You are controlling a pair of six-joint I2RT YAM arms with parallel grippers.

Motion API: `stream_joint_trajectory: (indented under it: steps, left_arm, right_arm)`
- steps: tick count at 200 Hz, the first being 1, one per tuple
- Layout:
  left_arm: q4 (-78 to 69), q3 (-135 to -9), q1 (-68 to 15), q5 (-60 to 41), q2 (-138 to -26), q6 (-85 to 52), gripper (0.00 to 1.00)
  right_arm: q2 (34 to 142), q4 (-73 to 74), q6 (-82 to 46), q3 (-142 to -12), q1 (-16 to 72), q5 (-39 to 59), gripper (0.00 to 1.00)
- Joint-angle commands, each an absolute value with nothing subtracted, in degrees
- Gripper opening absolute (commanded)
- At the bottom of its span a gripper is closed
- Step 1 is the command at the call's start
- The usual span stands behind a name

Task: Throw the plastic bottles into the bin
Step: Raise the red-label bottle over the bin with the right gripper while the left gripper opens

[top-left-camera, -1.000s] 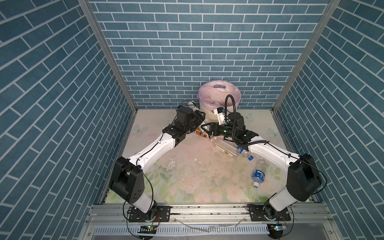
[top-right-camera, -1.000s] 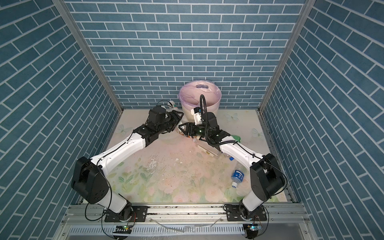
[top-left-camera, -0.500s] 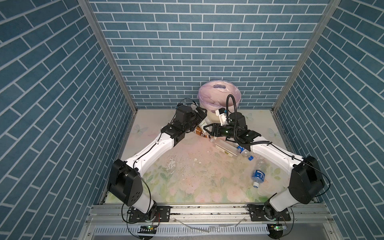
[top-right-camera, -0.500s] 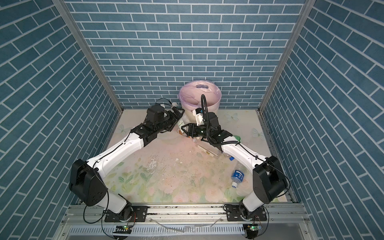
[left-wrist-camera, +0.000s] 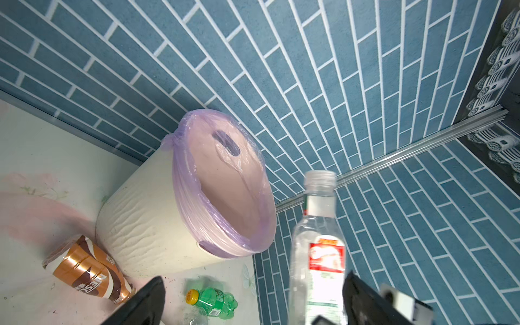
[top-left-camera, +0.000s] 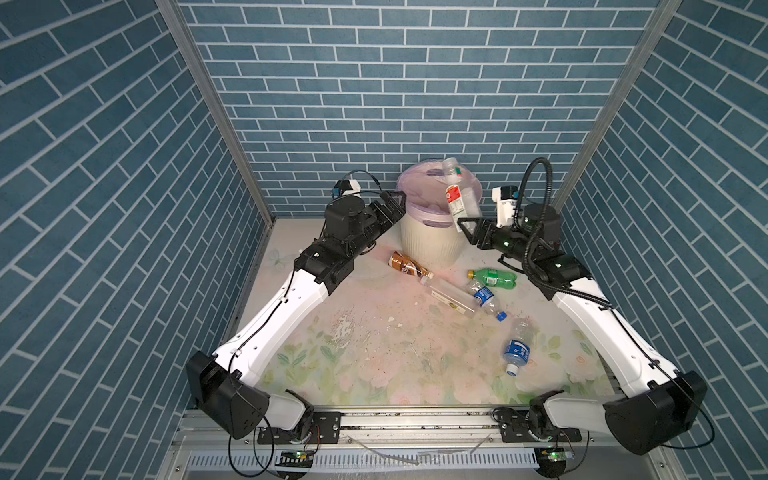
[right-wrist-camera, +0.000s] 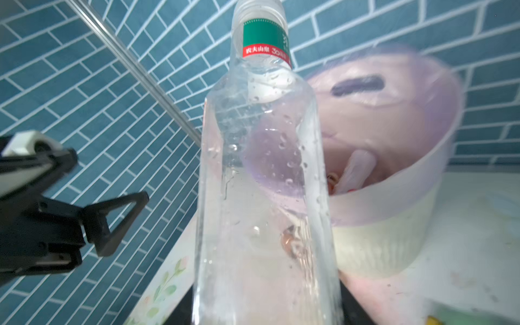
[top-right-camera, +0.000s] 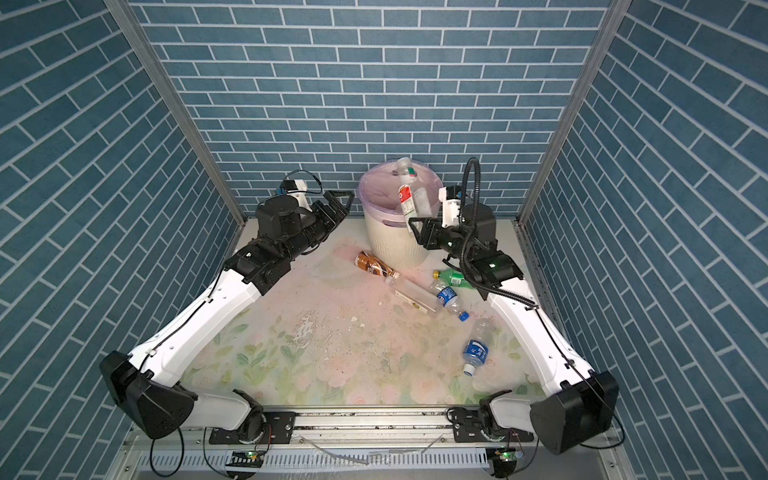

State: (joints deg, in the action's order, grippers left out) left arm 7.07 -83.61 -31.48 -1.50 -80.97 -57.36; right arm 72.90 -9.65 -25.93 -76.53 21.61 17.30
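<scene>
A: Holding anything, is the right gripper [top-left-camera: 468, 222]?
B: Its jaws are clamping the base of a clear uncapped plastic bottle with a red-and-white label [top-left-camera: 456, 195], neck up, near the rim of the cream ribbed round bin with a lilac bag liner [top-left-camera: 432, 245].
A: And the left gripper [top-left-camera: 393, 205]?
B: It is hanging beside the bin, jaws spread wide, gripping nothing.

Bright, even light, soft shadows; the bin [right-wrist-camera: 394, 239] is blurred in the right wrist view.
</scene>
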Motion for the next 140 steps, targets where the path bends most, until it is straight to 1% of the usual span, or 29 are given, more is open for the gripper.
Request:
stream_joint_trajectory:
  steps: [1, 35, 57, 71, 93, 99, 111, 115, 123, 127, 132, 140]
  left_arm:
    - [8.9, -84.5, -31.7, -2.0, -82.1, -56.0, 0.99]
    - [8.7, -84.0, -31.6, -2.4, -82.2, -56.0, 0.99]
    - [8.8, -83.6, -31.6, -2.2, -82.1, -55.7, 0.99]
    - [9.1, -83.8, -31.6, -2.3, -82.3, -55.5, 0.99]
    - [9.8, -84.1, -31.4, -2.8, -82.4, -54.9, 0.99]
    - [10.2, -84.1, -31.3, -2.8, -82.3, -54.6, 0.99]
    - [10.8, -84.0, -31.1, -2.6, -82.1, -54.1, 0.99]
    - [10.9, -83.9, -31.0, -2.5, -82.0, -54.0, 0.99]
    - [10.9, -83.6, -30.8, -2.5, -81.8, -54.0, 0.99]
    - [10.9, -83.4, -30.7, -2.5, -81.8, -54.0, 0.99]
    - [10.9, -83.2, -30.7, -2.5, -81.8, -54.0, 0.99]
    - [10.7, -82.9, -30.6, -2.6, -81.9, -54.0, 0.99]
  right_arm:
    - [70.8, -11.4, -21.7, -83.8, 17.7, 12.0, 0.38]
    - [73.8, -13.8, -21.5, -94.0, 11.8, 7.6, 0.38]
    - [76.9, -13.0, -21.8, -98.5, 11.0, 5.6, 0.38]
    - [80.7, -12.0, -24.4, -100.4, 11.2, 7.4, 0.38]
    - [87.5, -11.5, -29.1, -101.9, 12.7, 12.2, 0.44]
    - [89.0, -11.5, -29.1, -102.0, 13.7, 12.8, 0.48]
    - [91.8, -12.4, -27.9, -102.5, 16.3, 14.0, 0.59]
    - [92.7, -13.1, -27.4, -102.9, 17.2, 14.1, 0.65]
    - [94.1, -14.3, -26.8, -103.9, 18.5, 14.1, 0.82]
    - [94.6, -14.5, -26.7, -104.2, 18.9, 14.2, 0.89]
    - [94.9, -14.4, -26.6, -104.4, 19.3, 14.4, 0.94]
    - [95.0, -14.4, -26.1, -104.9, 19.6, 14.7, 0.99]
